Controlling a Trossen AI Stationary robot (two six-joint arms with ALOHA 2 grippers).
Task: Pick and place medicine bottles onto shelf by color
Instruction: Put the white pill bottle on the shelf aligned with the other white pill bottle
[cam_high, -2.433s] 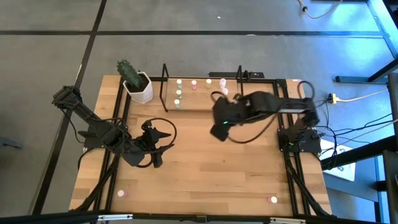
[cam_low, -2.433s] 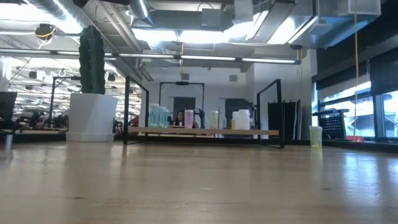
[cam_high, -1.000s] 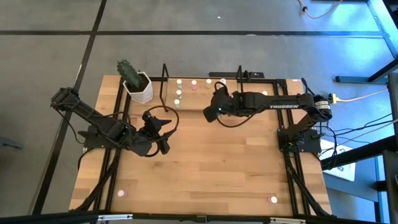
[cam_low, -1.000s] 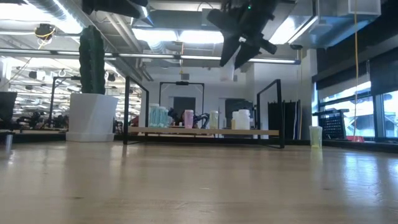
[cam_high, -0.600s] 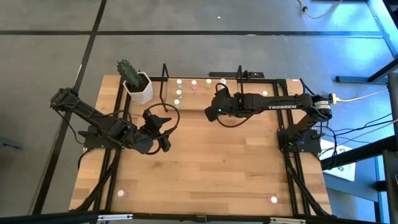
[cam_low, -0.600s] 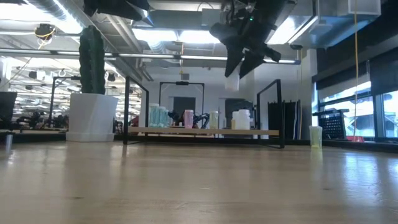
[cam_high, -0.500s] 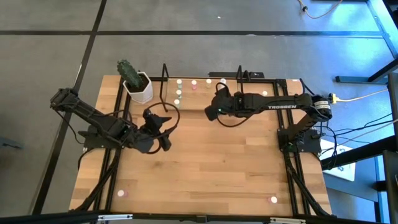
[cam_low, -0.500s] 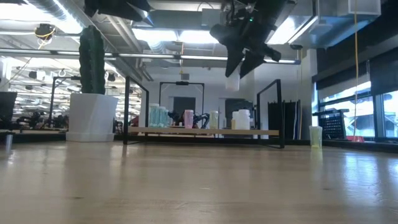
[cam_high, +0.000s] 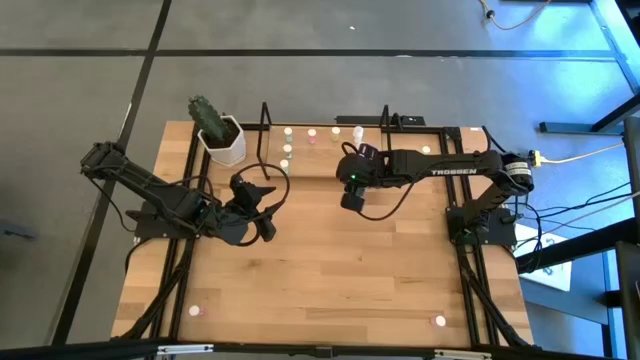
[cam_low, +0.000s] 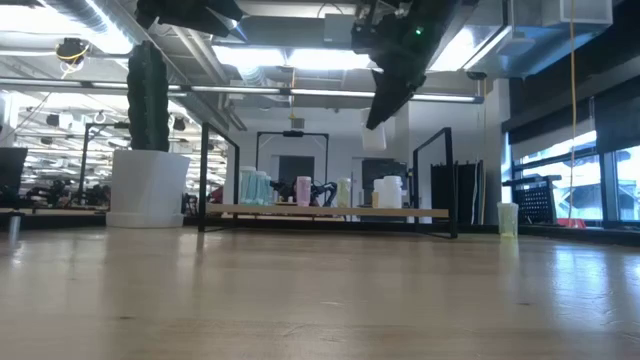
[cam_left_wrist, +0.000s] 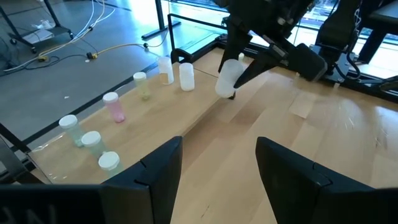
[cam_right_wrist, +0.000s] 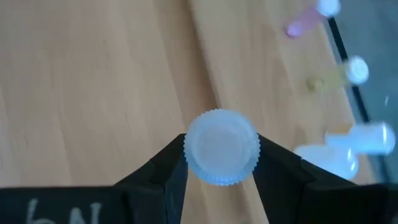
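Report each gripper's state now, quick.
Left gripper: open, holding nothing, over the table's left side.
Right gripper: shut on a white medicine bottle, near the shelf.

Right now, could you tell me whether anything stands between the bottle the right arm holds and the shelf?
Nothing visible does: the right gripper holds the white bottle above bare table, just before the shelf.

Shelf bottles (cam_right_wrist: 348, 146) blurred beyond right claw (cam_right_wrist: 219, 163).

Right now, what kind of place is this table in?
Probably a robotics lab or open workshop: exposed ceiling ducts, cables on a bare concrete floor, and two arms bolted to a wooden table.
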